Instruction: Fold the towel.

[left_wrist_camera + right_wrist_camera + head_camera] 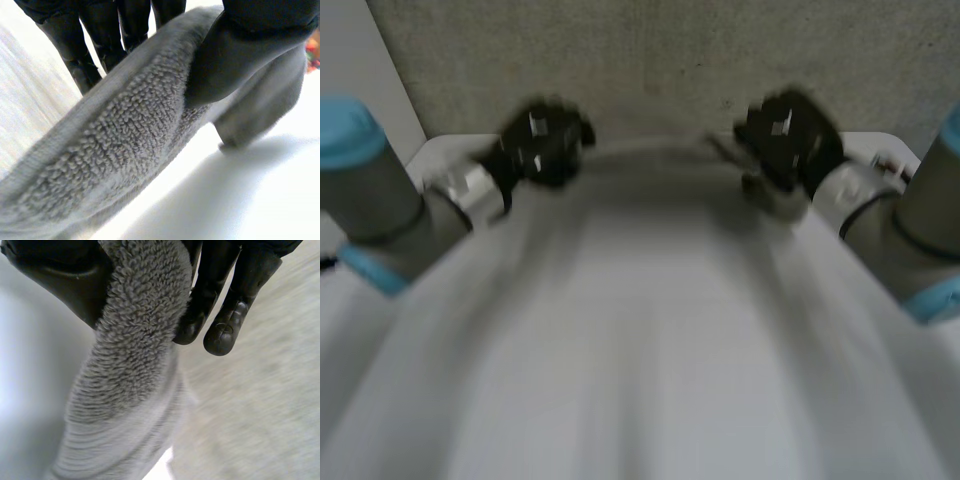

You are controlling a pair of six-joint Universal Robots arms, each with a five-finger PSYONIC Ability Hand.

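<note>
Above the far side of the single white bench (428,152), the one grey terry-cloth towel (650,330) swings out from its near edge, raised clear of the surface, away from the near side. Two black robot hands hold that edge, one near each end: the left hand (542,145) pinches the cloth between thumb and fingers (100,35), and the right hand (788,135) likewise clamps it between thumb and fingers (225,330). Holding both ends apart likely keeps the edge straight and level for a fold across the middle.
</note>
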